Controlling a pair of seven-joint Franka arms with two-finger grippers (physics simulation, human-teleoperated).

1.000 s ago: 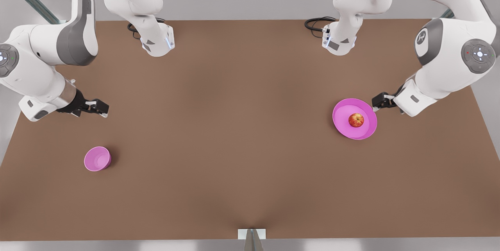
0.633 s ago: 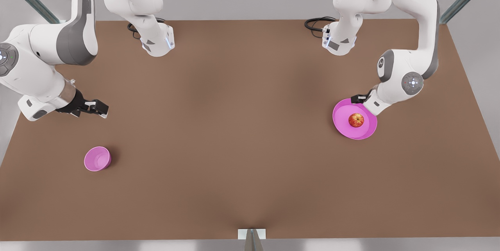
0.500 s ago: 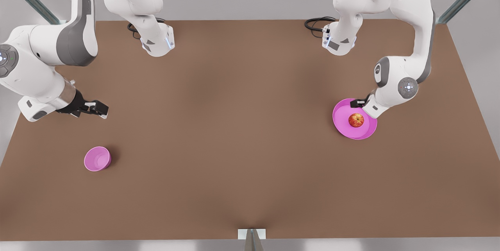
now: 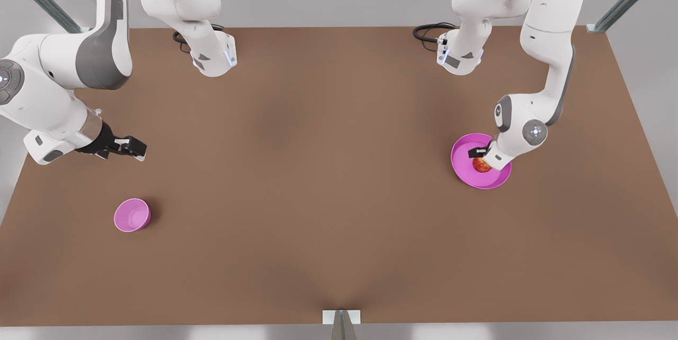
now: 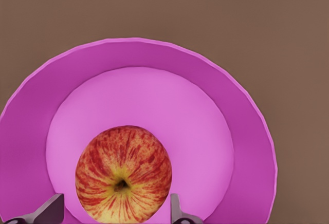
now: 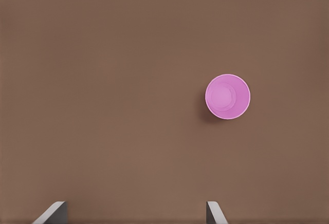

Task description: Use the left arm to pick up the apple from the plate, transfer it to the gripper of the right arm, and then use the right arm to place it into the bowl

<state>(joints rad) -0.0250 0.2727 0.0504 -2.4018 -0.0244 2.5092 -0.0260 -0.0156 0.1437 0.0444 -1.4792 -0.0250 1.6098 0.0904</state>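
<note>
- Apple (image 5: 123,174) lies on the plate (image 5: 247,121), a little off the middle of its flat part, with the stem hollow turned up toward the wrist camera.
- In the front view, the plate sits on the brown surface (image 4: 328,186) at the front view's right, and the apple (image 4: 481,166) is partly hidden under the wrist of the left arm.
- The left gripper (image 5: 114,211) hangs directly above the apple. Its fingers (image 5: 51,208) are apart, one on each side of the fruit, and I see no contact with it yet.
- The step in hand, as I judge it, is the grasp. To do it well, the arm should go straight down until the fingers pass the widest part of the apple, and close only then.
- The gap at each side looks small, so the gripper should stay centred; a finger that lands on top could push the round fruit and make it roll across the plate.
- The fingertips should stop above the plate floor and not press on it.
- The right gripper (image 4: 128,146) waits at the front view's left, well apart from the plate, fingers (image 6: 54,212) apart and holding nothing.
- The bowl (image 4: 132,215) stands near it on the surface, and it looks empty.
</note>
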